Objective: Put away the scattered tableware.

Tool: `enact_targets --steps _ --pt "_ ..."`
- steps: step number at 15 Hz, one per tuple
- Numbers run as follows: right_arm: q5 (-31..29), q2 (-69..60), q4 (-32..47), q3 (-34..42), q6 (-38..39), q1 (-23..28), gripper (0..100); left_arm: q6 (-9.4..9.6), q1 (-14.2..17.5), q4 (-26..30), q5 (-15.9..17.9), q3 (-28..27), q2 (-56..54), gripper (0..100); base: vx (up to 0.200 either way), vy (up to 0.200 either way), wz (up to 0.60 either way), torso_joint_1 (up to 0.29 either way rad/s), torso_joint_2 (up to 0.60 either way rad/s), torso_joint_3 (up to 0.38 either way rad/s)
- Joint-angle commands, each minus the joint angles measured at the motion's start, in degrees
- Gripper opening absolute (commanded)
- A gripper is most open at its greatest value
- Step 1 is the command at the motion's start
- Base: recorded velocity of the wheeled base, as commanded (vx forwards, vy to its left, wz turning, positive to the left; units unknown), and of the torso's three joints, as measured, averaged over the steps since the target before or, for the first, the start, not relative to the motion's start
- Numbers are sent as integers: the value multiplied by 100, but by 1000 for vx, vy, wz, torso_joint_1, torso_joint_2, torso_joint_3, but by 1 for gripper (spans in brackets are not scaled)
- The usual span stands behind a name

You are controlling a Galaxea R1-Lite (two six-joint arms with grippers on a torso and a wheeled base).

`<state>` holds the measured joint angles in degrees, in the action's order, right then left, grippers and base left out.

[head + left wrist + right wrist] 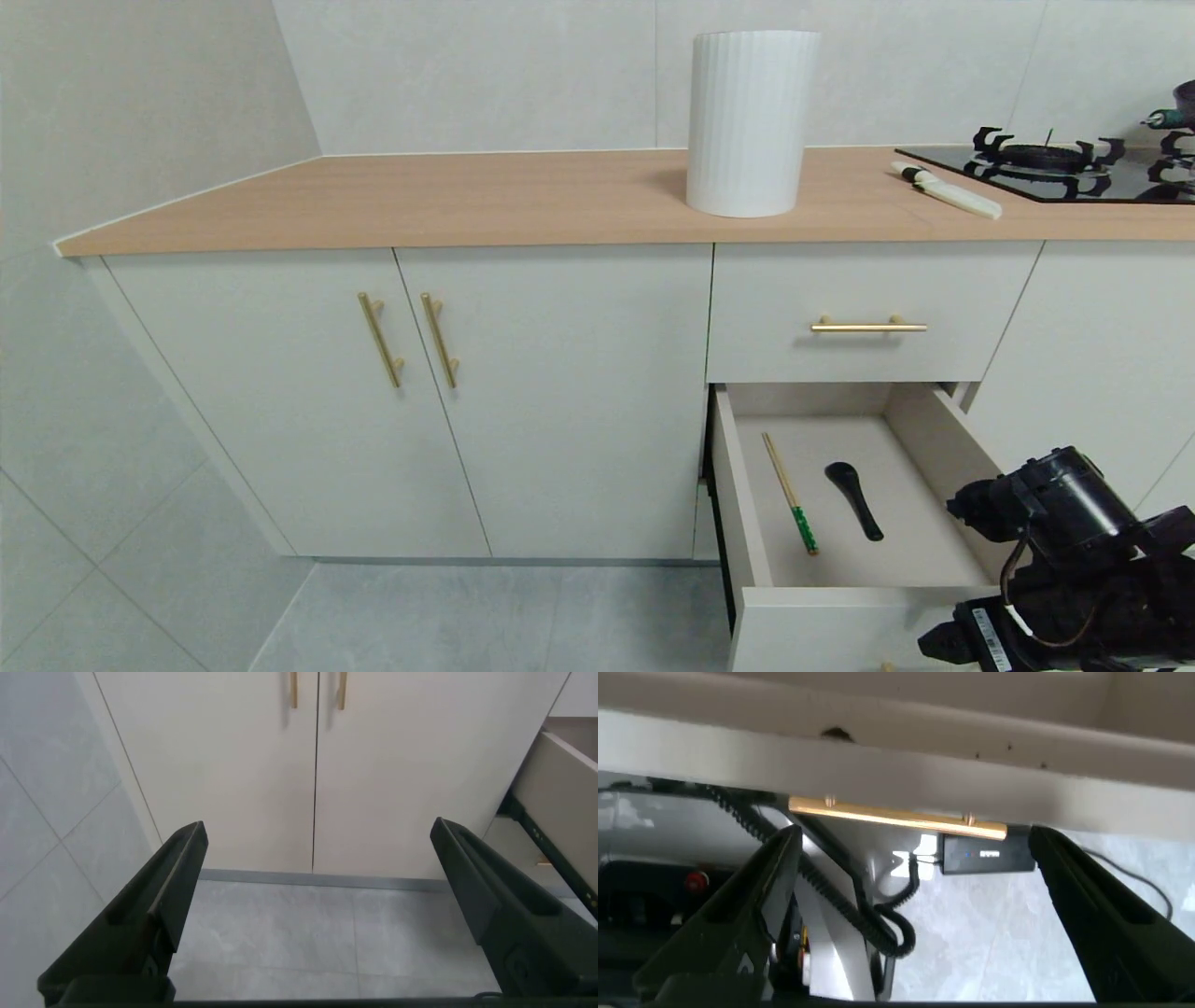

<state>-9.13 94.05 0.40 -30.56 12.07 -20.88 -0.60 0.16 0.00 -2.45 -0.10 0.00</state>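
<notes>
The open drawer (744, 485) held the chopsticks (789, 495) and black spoon (854, 499) (side by side, not touching). A cream utensil (948, 191) lay on the tabletop (467, 196). Left tool (318, 833) stood wide; right tool (915, 836) stood wide, facing the drawer handle (896, 817).

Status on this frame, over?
Left gripper open, empty. Right gripper open, facing drawer handle. Chopsticks, spoon in open drawer; white utensil on counter. Nothing blocking drawer.

Inside open drawer (920, 523): passable at 3 o'clock of spoon (854, 499); blocked at 9 o'clock by chopsticks (789, 493); closed drawer (868, 280) overhead.
</notes>
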Motion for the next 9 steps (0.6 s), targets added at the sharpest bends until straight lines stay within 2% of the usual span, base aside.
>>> enact_targets --steps 1,9 --pt "-1 131 -137 15 24 -4 100 -2 2 0 -1 1 0 100 0 0 0 0 0 0" --pt "-45 623 -1139 -257 -29 278 100 -2 2 0 -10 1 0 100 0 0 0 0 0 0"
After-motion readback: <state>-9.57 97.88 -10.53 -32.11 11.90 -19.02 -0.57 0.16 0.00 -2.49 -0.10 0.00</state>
